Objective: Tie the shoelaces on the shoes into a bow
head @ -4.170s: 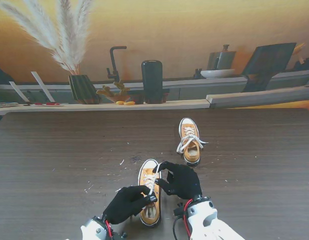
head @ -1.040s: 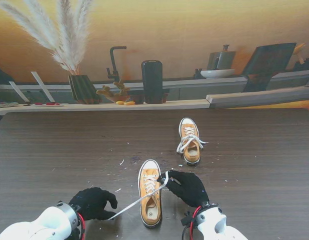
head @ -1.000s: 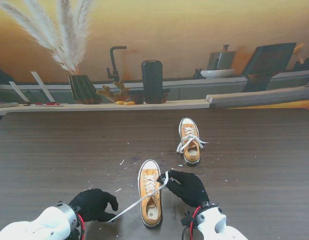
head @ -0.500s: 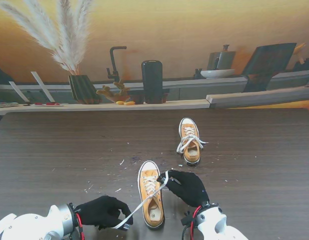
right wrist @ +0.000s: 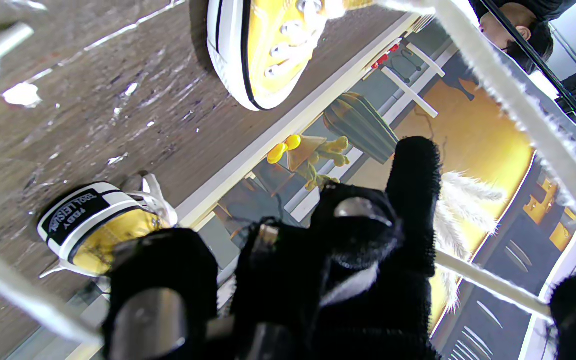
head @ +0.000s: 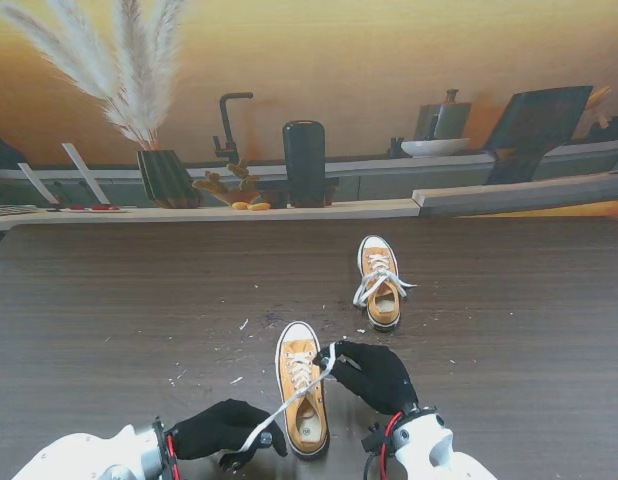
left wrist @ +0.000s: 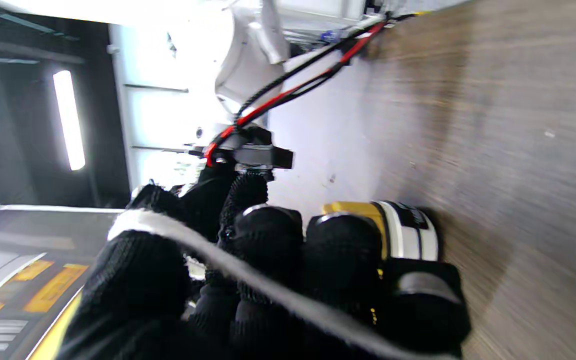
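Observation:
A yellow shoe (head: 300, 392) with white laces lies close to me on the dark table (head: 109, 300). A white lace (head: 285, 404) runs taut from my right hand (head: 374, 374), which is shut on it beside the shoe's right side, down to my left hand (head: 226, 431), shut on its other end at the shoe's near left. The lace (left wrist: 248, 275) crosses my left fingers (left wrist: 268, 260), with the shoe's heel (left wrist: 393, 230) just beyond them. The same lace (right wrist: 513, 110) stretches past my right fingers (right wrist: 408, 200). The second yellow shoe (head: 379, 281) lies farther off, its laces loosely knotted.
Small white scraps (head: 244, 324) dot the table around the near shoe. A ledge (head: 289, 211) runs along the table's far edge, carrying a dark striped vase of pampas grass (head: 167, 176), a black cylinder (head: 304, 162) and small yellow objects (head: 251, 205).
My left hand has slid a little right, closer to the shoe's heel, keeping the lace taut. My right hand has held still.

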Robot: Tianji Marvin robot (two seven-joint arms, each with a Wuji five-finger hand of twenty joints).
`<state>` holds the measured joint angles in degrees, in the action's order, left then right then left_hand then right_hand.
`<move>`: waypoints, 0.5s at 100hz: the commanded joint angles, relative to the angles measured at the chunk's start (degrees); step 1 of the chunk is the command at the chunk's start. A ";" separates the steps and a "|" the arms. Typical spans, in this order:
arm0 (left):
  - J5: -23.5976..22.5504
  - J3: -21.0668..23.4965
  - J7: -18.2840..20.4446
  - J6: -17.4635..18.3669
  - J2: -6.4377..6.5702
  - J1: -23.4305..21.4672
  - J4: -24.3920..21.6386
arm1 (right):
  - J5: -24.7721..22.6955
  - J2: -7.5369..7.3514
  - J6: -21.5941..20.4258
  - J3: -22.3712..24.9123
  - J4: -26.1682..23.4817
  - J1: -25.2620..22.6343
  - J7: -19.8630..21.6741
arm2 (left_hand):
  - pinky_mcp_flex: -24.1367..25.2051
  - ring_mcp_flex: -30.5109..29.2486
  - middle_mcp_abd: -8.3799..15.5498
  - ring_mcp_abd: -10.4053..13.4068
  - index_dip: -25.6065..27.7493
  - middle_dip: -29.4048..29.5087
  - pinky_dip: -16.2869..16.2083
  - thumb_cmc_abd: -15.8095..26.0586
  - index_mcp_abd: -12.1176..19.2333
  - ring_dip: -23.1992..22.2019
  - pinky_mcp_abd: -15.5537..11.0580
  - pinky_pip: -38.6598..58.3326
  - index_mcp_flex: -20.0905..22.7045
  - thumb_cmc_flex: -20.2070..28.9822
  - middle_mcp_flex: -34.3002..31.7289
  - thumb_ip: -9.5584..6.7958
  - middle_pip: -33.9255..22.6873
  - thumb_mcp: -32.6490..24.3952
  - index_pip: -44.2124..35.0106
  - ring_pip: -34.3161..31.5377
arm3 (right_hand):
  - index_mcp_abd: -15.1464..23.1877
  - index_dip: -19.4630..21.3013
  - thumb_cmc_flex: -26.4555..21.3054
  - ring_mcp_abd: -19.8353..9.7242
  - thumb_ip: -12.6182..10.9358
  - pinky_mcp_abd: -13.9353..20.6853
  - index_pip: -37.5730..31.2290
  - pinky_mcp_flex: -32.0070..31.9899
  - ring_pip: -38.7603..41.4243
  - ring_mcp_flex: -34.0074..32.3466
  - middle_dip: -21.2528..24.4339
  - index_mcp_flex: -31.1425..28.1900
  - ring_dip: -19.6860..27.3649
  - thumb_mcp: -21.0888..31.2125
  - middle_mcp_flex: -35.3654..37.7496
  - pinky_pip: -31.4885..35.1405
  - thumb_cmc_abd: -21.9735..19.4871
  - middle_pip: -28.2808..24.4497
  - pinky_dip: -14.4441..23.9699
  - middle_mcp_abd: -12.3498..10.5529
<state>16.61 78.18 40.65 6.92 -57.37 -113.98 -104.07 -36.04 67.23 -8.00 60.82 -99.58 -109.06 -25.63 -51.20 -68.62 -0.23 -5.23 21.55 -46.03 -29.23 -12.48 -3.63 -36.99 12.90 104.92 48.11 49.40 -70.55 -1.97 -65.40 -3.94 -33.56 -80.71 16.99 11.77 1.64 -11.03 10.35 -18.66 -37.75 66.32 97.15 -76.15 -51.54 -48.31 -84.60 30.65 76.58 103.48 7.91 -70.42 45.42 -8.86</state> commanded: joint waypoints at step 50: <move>13.02 -4.76 -22.79 6.53 -7.13 -3.38 2.52 | 1.12 0.22 -1.97 -0.77 -0.06 -0.04 -0.58 | -0.11 -0.12 -1.26 -2.06 -5.20 -2.57 -4.14 -8.51 9.55 -1.47 3.14 2.92 -3.94 -0.59 0.13 -1.04 1.00 -5.25 6.39 -0.09 | -1.86 0.90 -0.07 -8.79 1.57 -0.16 -1.96 1.32 2.25 0.49 -0.63 -5.51 -1.01 4.50 4.48 12.85 13.56 -1.40 0.17 9.64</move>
<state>30.01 74.24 16.47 11.37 -64.02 -117.22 -101.97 -35.18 67.35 -9.55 60.14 -99.25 -108.97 -27.07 -50.98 -68.08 -2.29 -7.84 17.18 -47.06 -32.17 -17.89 -3.63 -37.60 16.00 104.78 45.83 51.48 -70.53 -2.87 -64.74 -6.81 -29.61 -80.71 17.06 11.79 -1.79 -11.03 10.35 -18.68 -38.72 66.32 97.15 -76.15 -51.54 -52.18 -84.60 33.28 76.58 103.47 18.35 -70.39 45.41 -8.85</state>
